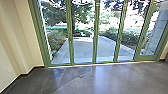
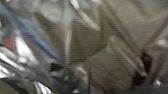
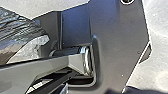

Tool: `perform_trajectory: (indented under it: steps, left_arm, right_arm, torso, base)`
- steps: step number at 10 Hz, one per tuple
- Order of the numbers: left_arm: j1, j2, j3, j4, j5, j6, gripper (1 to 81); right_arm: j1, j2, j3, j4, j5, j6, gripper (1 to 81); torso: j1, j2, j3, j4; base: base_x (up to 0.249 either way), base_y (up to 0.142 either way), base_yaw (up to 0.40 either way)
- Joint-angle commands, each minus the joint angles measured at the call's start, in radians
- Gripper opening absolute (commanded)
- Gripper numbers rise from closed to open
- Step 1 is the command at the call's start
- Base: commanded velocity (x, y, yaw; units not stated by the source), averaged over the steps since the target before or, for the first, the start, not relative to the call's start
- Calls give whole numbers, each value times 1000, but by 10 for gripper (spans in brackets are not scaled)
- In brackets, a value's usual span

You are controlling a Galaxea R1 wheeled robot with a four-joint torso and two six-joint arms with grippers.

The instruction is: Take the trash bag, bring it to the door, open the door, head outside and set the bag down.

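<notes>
Carrying step judged in hand, trash bag (image 2: 100,57) close at the left wrist, pincer state undeterminable; the next move calls for approaching the green-framed glass door (image 1: 147,58), seemingly closed.

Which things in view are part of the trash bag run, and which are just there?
Job:
- trash bag, close up in the left wrist view
- green-framed glass panels, likely including the door
- paved path outside, probable drop area

Just there:
- tree
- shrubs
- cream wall
- small wall plate
</notes>
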Motion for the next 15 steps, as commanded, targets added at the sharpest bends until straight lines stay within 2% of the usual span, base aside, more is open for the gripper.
perform_trajectory:
  steps: [1, 15]
  left_arm:
    - [-48, 0, 1, 3, 59, 6, 10]
    - [-47, 6, 1, 7, 59, 6, 10]
  right_arm:
    - [39, 9, 1, -5, -61, -2, 811]
    - [41, 23, 1, -6, -61, -2, 811]
  torso:
    - [0, 0, 0, 0]
    - [0, 0, 0, 0]
  base:
    - [0, 0, -330]
    - [0, 0, -331]
